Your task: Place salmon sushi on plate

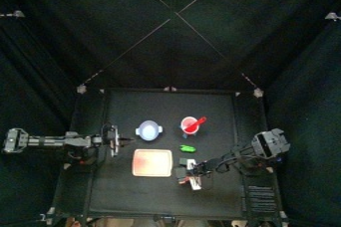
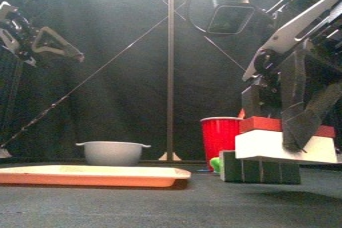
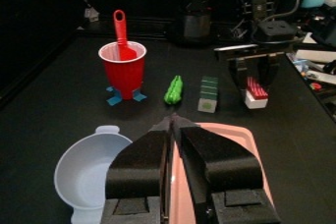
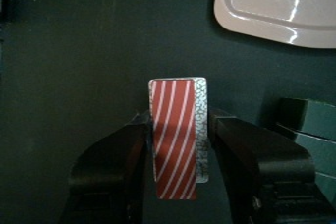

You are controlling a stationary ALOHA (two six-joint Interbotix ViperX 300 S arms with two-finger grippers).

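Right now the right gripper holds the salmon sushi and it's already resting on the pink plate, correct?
Not quite. The right gripper does hold the salmon sushi, but it is not on the pink plate; the right wrist view shows the plate off to the side, apart.

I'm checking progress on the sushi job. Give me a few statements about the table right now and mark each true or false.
1. The right gripper holds the red-and-white striped sushi between its jaws. True.
2. The sushi already lies on the pink plate. False: it is in the gripper, off to the side of the plate, which looks bare.
3. The left gripper holds the pale bowl. False: its jaws are shut on nothing, above the bowl and plate.
4. A red cup stands on the table with a red utensil in it. True.
5. A green block sits below the held sushi in the front view. True.
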